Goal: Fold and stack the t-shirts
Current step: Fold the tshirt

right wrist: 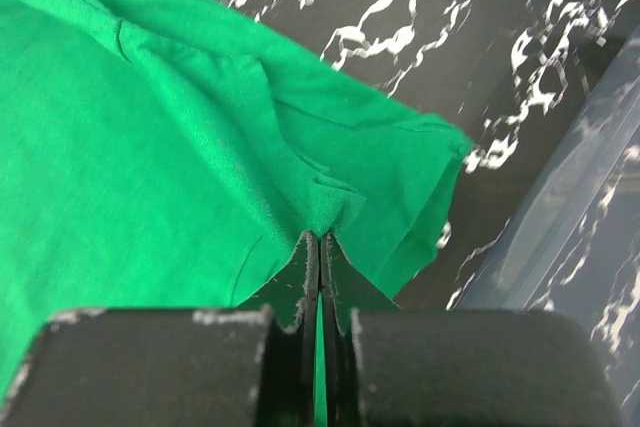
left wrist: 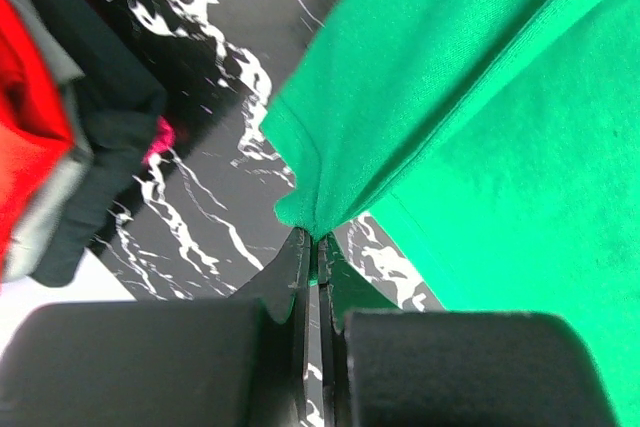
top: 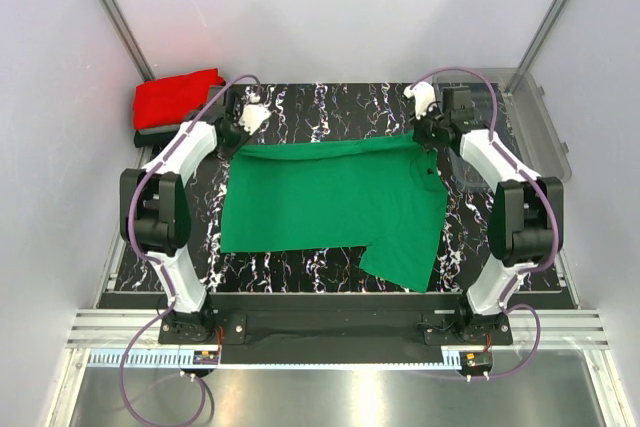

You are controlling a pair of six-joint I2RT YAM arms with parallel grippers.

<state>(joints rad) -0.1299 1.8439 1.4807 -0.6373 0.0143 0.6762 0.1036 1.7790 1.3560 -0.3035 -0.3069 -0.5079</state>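
The left fingers [left wrist: 292, 272] pinch one far corner of the green t-shirt [top: 330, 202] tight, and the right fingers [right wrist: 300, 272] pinch the other. The shirt lies spread on the marbled surface [top: 320, 107].

Items tallied: one green t-shirt [top: 320, 202], one red t-shirt [top: 178, 97], dark shirts [top: 158, 135] beneath it of indeterminate number, one clear bin [top: 545, 132].

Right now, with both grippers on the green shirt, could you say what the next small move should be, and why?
Probably lift both pinched corners together and carry the far edge toward the near edge. The left gripper and right gripper are each shut on a far corner of the green t-shirt, which lies spread out, not yet folded in half.
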